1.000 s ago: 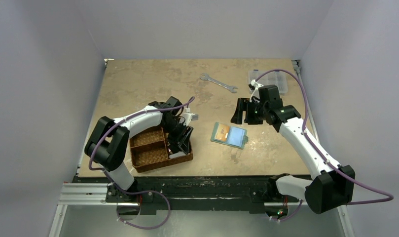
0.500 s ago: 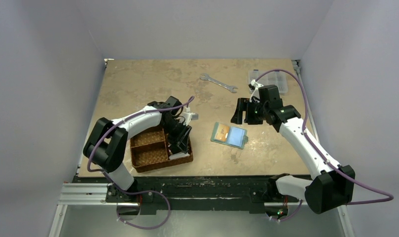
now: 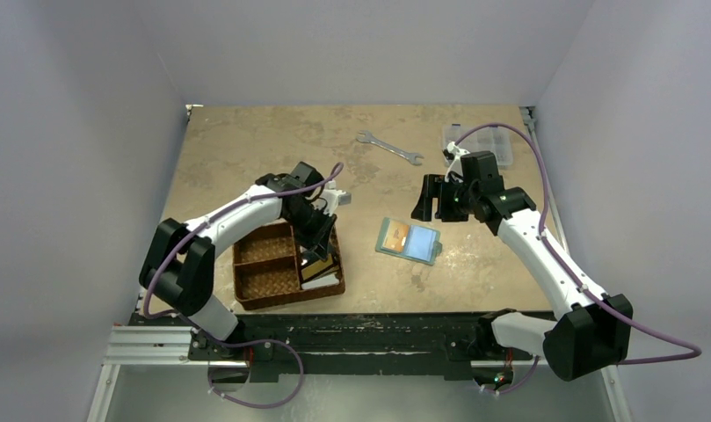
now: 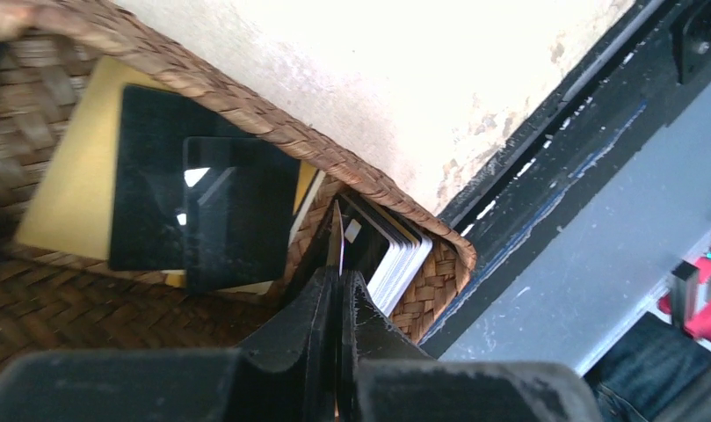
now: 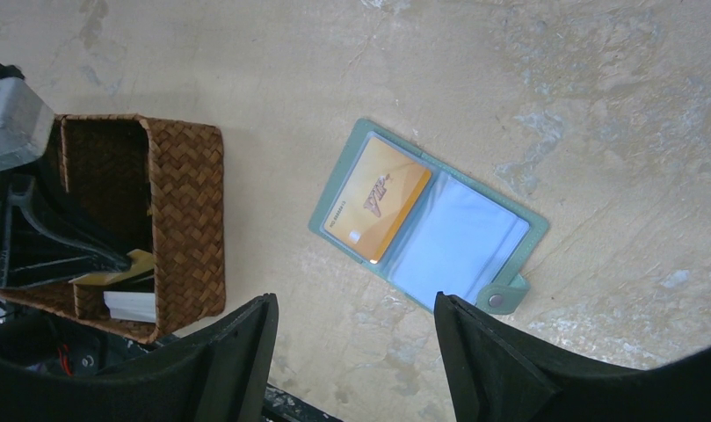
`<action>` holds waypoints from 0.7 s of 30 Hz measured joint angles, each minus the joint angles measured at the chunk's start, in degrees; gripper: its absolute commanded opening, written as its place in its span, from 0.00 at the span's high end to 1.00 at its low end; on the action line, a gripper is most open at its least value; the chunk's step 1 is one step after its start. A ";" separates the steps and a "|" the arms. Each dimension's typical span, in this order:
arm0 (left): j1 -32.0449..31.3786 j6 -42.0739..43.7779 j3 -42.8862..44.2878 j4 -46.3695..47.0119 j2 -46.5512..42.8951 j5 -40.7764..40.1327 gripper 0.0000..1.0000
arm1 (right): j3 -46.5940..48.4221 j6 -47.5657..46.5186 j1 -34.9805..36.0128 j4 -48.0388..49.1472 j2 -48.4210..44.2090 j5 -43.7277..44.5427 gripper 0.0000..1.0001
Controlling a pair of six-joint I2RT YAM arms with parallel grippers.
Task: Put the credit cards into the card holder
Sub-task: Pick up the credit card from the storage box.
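The left wrist view looks into the near basket (image 4: pixel 246 105): credit cards (image 4: pixel 397 259) stand on edge in its corner and black cards (image 4: pixel 237 211) lie flat beside them. The left gripper (image 4: pixel 338 280) is pressed together on one thin dark card (image 4: pixel 337 233). Farther out, the right wrist view shows the card holder (image 5: pixel 461 242) lying open on the table (image 5: pixel 598 88) with an orange card (image 5: pixel 378 198) in one pocket. The right gripper (image 5: pixel 353 303) is spread wide above it, touching nothing.

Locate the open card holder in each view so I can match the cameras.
Top external: card holder just right of centre, right of the woven basket.
Left wrist: not in it.
Right wrist: card holder at centre, lying open, orange card inside.
Shared landmark: the woven basket, in all three.
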 measured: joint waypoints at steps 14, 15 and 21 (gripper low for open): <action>-0.15 -4.94 27.52 -9.25 -1.07 -24.35 1.00 | -0.13 1.49 -0.02 1.81 -0.11 3.58 0.27; -0.09 -6.40 29.73 -8.55 -1.68 -25.59 1.00 | -0.46 1.62 -0.09 2.34 0.42 4.35 0.28; -0.07 -17.16 19.28 5.51 -11.74 -20.35 1.00 | -4.72 3.61 -3.37 5.16 2.69 2.01 0.37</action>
